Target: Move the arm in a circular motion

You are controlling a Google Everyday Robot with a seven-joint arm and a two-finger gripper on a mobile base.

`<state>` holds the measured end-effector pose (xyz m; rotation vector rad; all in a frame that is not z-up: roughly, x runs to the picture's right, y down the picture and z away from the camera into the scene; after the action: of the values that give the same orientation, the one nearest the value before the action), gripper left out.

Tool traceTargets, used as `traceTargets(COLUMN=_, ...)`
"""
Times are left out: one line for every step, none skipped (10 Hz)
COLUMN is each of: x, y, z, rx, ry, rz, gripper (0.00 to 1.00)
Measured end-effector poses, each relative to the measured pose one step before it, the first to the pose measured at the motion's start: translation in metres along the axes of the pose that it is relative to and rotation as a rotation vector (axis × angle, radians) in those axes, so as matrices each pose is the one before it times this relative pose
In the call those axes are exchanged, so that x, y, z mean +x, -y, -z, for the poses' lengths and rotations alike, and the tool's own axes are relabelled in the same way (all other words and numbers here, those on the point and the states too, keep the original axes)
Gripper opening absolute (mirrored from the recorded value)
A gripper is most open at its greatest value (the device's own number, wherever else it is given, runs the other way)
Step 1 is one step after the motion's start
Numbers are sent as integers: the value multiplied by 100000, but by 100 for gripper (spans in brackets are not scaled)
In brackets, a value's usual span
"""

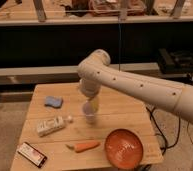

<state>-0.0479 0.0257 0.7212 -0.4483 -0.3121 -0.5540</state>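
Note:
The arm (140, 87) is a thick cream-white tube with small dark dots, reaching in from the right edge to a bulbous joint (94, 67) over the middle of the wooden table (120, 112). From that joint it bends down to the gripper (93, 105), a small yellowish tip hanging just above the white cup (89, 113) and partly in front of it.
On the table lie a blue sponge (53, 102) at back left, a white bottle (52, 125) on its side, a dark packet (31, 154) at the front left corner, a carrot (85, 146) and an orange bowl (123, 148). A dark bench runs behind; cables hang at the right.

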Motion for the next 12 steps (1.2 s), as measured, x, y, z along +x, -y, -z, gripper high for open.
traceTargets(x=944, y=1356, z=-341, rx=-317, ry=-664, rz=-550, gripper=80)
traceTargets(x=1128, y=768, z=-257, rx=-353, ry=-606, rz=-1118, gripper=80)
traceTargets(x=1562, y=414, z=-244, rx=-424, ry=-669, rz=-1770, gripper=80)
traceTargets(x=1724, y=-76, z=-143, rx=-470, ry=-734, rz=-2174, gripper=80)
traceTargets(x=2211, y=-490, z=-85, rx=-482, ry=-855, rz=-2907, gripper=80)
traceTargets(x=1899, y=-746, z=2, rx=-648, ry=-536, rz=-2689, gripper=80)
traceTargets(x=2781, y=-1262, z=22, rx=-907, ry=-661, rz=-4333, gripper=80)
traceTargets(x=2411, y=-1135, z=54, rx=-744, ry=-814, rz=-3947, gripper=80)
traceTargets(x=1622, y=-721, z=22, rx=-458, ry=-568, rz=-2720, gripper=80)
traceTargets(x=2427, y=-1159, z=78, rx=-803, ry=-973, rz=-4105, gripper=80)
traceTargets(x=2769, y=-1285, z=153, rx=-827, ry=-1200, rz=-4742, gripper=80)
traceTargets(x=2012, y=-969, z=87, rx=-731, ry=-915, rz=-3394, gripper=80)
